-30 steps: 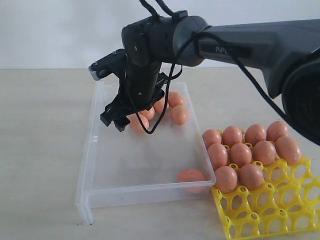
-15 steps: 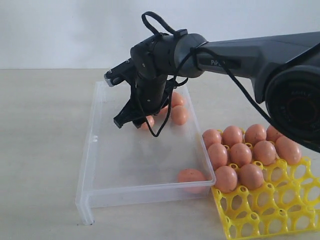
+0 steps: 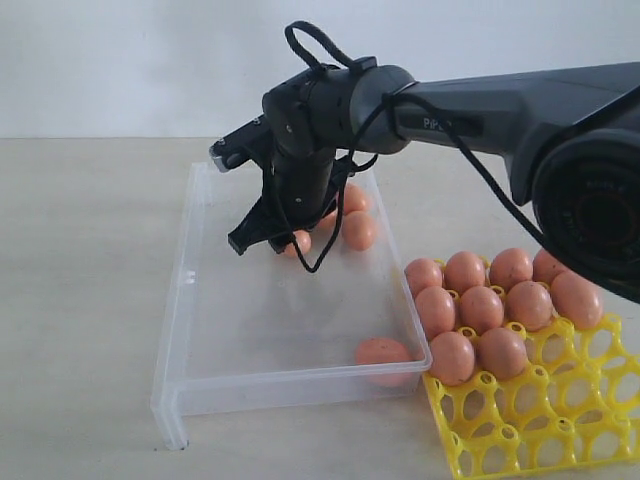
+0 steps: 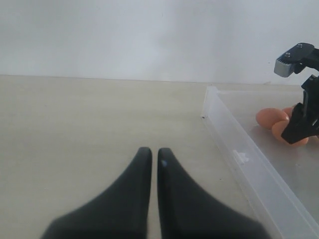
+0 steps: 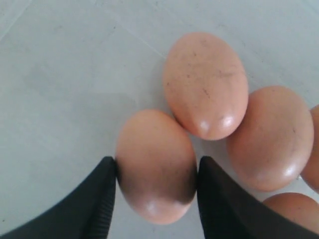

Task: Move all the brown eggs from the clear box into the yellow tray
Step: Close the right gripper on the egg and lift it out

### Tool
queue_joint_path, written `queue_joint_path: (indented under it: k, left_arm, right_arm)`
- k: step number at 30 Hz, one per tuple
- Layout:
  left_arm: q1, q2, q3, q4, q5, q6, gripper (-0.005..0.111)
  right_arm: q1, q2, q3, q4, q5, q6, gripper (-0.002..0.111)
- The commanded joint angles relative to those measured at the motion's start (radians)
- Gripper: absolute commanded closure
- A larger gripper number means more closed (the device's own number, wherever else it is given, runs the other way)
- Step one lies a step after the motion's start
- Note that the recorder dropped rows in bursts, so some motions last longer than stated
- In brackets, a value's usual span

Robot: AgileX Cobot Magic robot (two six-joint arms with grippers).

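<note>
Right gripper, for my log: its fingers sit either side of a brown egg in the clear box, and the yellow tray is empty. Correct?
No: the yellow tray holds several brown eggs, as the exterior view shows. The right gripper does flank a brown egg.

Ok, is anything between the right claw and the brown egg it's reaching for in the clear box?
Nothing visible. The right claw has a finger against each side of the brown egg; a neighbouring egg touches its far end, outside the grip.
</note>
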Motion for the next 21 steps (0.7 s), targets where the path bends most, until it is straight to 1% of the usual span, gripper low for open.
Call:
queue_joint_path:
  k: [1,3,9,11,13,15,21]
  left_arm:
    - [0.003,-0.002,0.003,-0.003,-0.006,0.002,0.103]
    - [0.003,-0.002,0.003,-0.003,-0.006,0.002,0.103]
    - [0.003,-0.002,0.003,-0.003,-0.006,0.002,0.103]
    - [0.003,-0.002,0.003,-0.003,-0.006,0.002,0.103]
    - [0.003,-0.002,0.003,-0.003,-0.006,0.002,0.103]
    - [0.003,-0.002,0.003,-0.003,-0.006,0.002,0.103]
    - [0.003,-0.002,0.003,-0.003,-0.006,0.002,0.103]
  right_arm:
    - [-0.005,-0.068,-0.006,0.002,0.033,0.052,0.108]
    - [-0.005,-0.095,-0.006,0.013,0.05,0.083,0.108]
    - [-0.003,-0.148,-0.006,0.119,0.058,0.082,0.108]
    - [0.004,-0.167,0.012,0.168,0.032,0.068,0.108]
    - [0.019,-0.204,0.063,0.213,-0.059,0.055,0.108]
    - [0.035,-0.263,0.15,0.258,-0.183,0.052,0.108]
    - [0.053,-0.49,0.503,0.293,-0.505,0.052,0.108]
